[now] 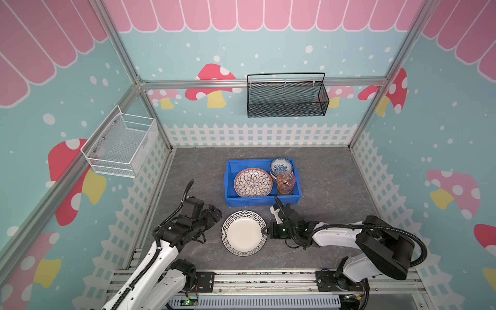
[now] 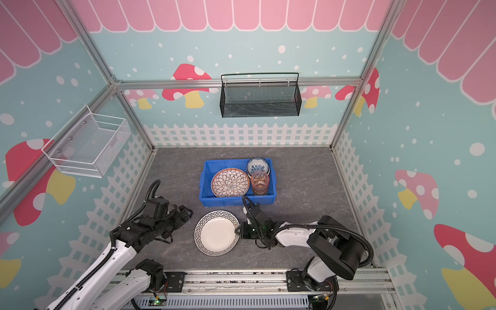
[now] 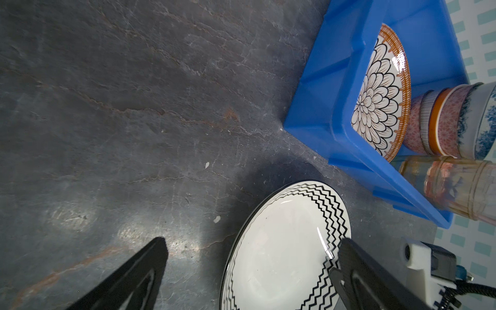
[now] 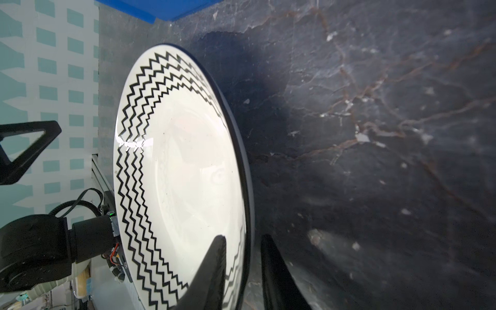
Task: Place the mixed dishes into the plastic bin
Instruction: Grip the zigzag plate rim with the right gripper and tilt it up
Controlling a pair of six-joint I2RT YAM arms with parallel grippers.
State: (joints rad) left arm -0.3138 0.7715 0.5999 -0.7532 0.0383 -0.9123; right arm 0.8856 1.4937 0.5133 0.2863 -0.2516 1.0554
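Note:
The white zigzag-rimmed plate [image 1: 243, 233] [image 2: 216, 233] [image 3: 281, 255] [image 4: 182, 161] lies on the table just in front of the blue plastic bin [image 1: 230, 198] [image 2: 206, 200] [image 3: 335, 94] [image 4: 161, 10]. My right gripper [image 1: 264, 230] [image 2: 237, 230] [image 4: 243, 237] straddles its right rim, one finger over the face and one beneath, with a slim gap still showing. The left gripper [image 1: 214, 212] [image 2: 188, 210] [image 3: 252, 241] hovers wide open at the plate's left. In the bin sit the petal-pattern plate [image 1: 253, 182] [image 2: 230, 182] [image 3: 381, 94], stacked patterned bowls [image 1: 281, 165] [image 2: 258, 165] [image 3: 456, 120] and stacked translucent cups [image 1: 285, 183] [image 2: 259, 183] [image 3: 456, 188].
A black mesh basket [image 1: 287, 96] [image 2: 259, 98] hangs on the back wall and a white wire basket [image 1: 120, 145] [image 2: 86, 146] on the left wall. Bare grey tabletop [image 1: 327, 188] [image 2: 303, 188] lies beside the bin. An aluminium rail [image 1: 268, 279] runs along the front edge.

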